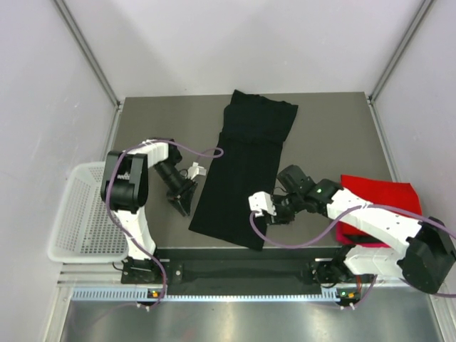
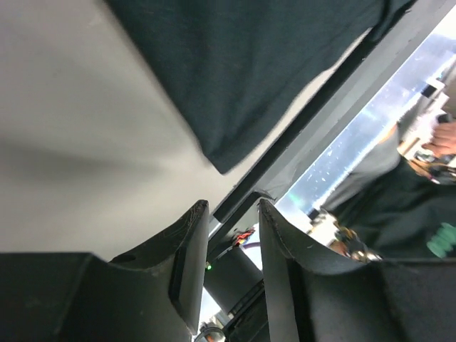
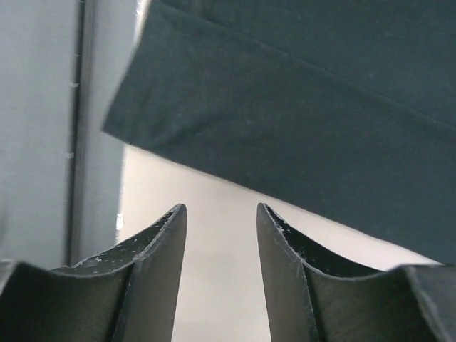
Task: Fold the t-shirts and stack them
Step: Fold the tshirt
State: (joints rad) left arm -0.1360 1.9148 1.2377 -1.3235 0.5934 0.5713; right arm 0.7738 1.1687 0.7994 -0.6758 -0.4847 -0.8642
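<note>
The black t-shirt (image 1: pixel 246 167) lies on the table as a long narrow strip, running from the far middle to the near edge. My left gripper (image 1: pixel 180 202) is open and empty just left of its near left corner; the left wrist view shows that corner (image 2: pixel 235 85) ahead of the gripper (image 2: pixel 231 203). My right gripper (image 1: pixel 271 216) is open and empty at the strip's near right corner; the right wrist view shows the hem (image 3: pixel 299 107) just beyond the gripper (image 3: pixel 221 206). A folded red t-shirt (image 1: pixel 381 196) lies at the right, partly under the right arm. No magenta shirt is in view.
A white mesh basket (image 1: pixel 77 214) stands off the table's left edge. The black front rail (image 1: pixel 235 258) runs along the near edge between the arm bases. Grey walls close in the back and both sides.
</note>
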